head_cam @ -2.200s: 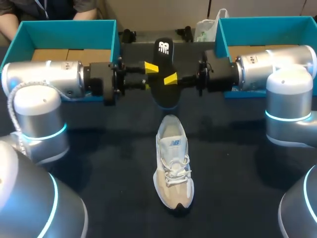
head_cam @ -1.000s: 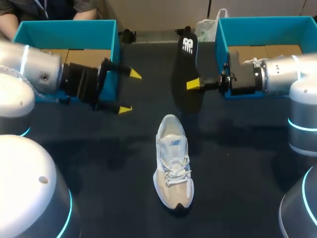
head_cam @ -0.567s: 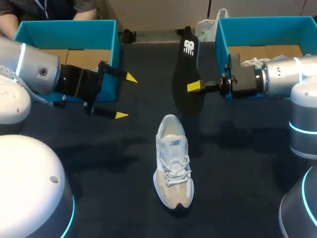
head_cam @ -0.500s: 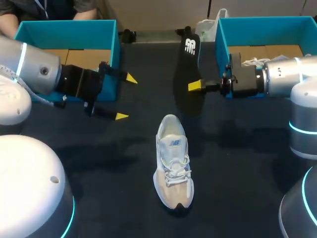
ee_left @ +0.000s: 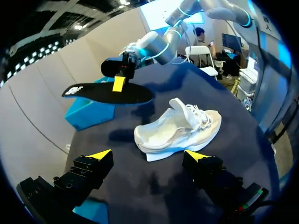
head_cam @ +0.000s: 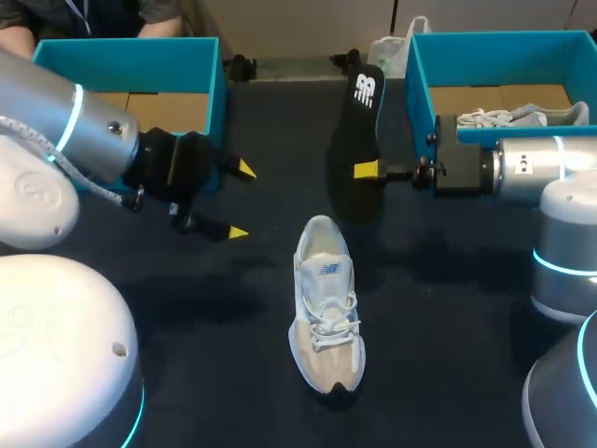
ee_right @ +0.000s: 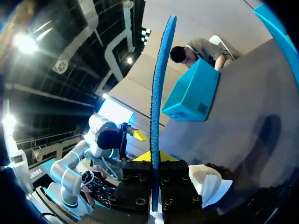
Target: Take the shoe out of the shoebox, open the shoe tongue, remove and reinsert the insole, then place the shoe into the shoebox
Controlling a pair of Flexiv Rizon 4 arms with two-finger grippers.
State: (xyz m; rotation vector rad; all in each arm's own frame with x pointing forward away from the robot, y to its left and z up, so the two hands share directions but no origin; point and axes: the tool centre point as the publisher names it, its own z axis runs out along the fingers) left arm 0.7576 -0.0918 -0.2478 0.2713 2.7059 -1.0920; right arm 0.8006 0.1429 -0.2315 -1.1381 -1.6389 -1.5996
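R gripper (head_cam: 360,171) pinches insole (head_cam: 360,121), white logo (head_cam: 366,89) | L gripper (head_cam: 242,200) spread

Our left arm (head_cam: 70,131) and right arm (head_cam: 550,168) are brushed silver cylinders with white domed joints and glowing cyan rings. A pale braided cable (head_cam: 65,168) runs along the left one. Black, screw-studded wrist blocks (ee_right: 140,196) carry black fingers (ee_left: 86,170) with yellow wedge tips.

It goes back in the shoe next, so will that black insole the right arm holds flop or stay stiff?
Probably semi-stiff: pinched off-centre by the right end effector, the insole is nearly straight, neither end drooping. It looks very thin edge-on, so likely light and bendable when pushed into the shoe.
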